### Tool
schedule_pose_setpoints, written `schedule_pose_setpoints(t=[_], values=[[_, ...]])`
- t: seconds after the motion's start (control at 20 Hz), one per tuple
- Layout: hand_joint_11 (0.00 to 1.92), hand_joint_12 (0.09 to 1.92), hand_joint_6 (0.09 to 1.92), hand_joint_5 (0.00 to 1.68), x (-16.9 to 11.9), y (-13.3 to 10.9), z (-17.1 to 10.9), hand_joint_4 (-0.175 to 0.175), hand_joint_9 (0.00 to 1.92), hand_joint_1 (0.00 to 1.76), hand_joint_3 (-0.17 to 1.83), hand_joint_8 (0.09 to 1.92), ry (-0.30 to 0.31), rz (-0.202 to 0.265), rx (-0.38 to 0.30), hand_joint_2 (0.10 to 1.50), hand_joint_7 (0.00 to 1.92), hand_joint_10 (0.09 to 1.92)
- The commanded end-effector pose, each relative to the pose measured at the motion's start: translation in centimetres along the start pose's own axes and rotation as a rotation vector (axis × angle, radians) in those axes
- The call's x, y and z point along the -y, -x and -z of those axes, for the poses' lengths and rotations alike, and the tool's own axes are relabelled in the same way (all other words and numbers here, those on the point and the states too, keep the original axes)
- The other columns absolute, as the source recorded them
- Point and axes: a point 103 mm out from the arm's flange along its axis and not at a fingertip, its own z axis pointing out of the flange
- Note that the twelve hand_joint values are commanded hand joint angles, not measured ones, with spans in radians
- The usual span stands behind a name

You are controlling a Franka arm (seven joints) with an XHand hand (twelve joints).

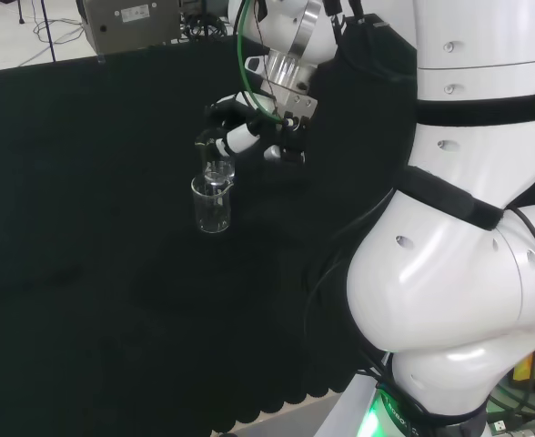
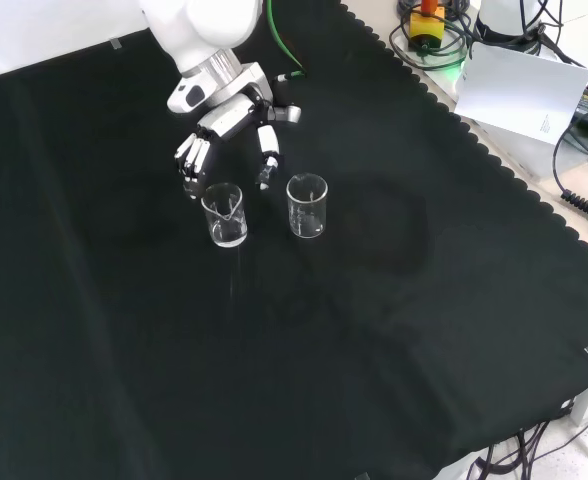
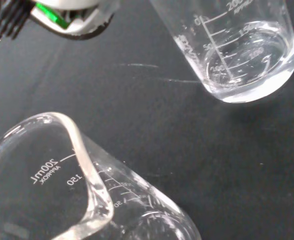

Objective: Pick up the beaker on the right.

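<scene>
The hand [image 2: 229, 118], fingers spread and empty, hovers just behind two beakers [image 2: 224, 214].

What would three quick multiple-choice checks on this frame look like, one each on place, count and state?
1. In the front view, where is the hand relative to the two beakers?
A. Above them, nearer the view's top
B. Below them, near the bottom edge
C. At the far right, over the cloth's scalloped edge

2. How many clear beakers stand on the black cloth in the front view?
A. One
B. Two
C. Four

3. What is the state of the beakers?
A. Both upright on the cloth
B. One tipped on its side
C. One lifted in the hand

Key: 1 A, the hand reaches in from the top, its fingers just above the left beaker. 2 B, the left beaker and the right beaker stand side by side. 3 A, both rest on their bases with open mouths up, and the fingers close round neither.
</scene>
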Motion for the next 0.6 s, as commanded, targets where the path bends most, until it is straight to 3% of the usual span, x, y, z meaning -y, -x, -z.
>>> schedule_pose_setpoints(t=[0.05, 0.4, 0.6], values=[[0.12, 1.41, 0.09, 0.56, -0.5, 0.0, 0.0, -0.047, 0.51, 0.90, 0.64, 0.75, 0.025, 0.010, -0.010, 0.56, 0.31, 0.68], [0.12, 1.41, 0.09, 0.55, -0.3, 0.5, 1.9, -0.045, 0.50, 0.91, 0.65, 0.74, 0.078, 0.035, 0.012, 0.55, 0.30, 0.67], [0.10, 1.41, 0.09, 0.52, -0.5, 1.7, 2.5, -0.041, 0.46, 0.91, 0.66, 0.73, 0.047, 0.058, 0.017, 0.54, 0.24, 0.67]])
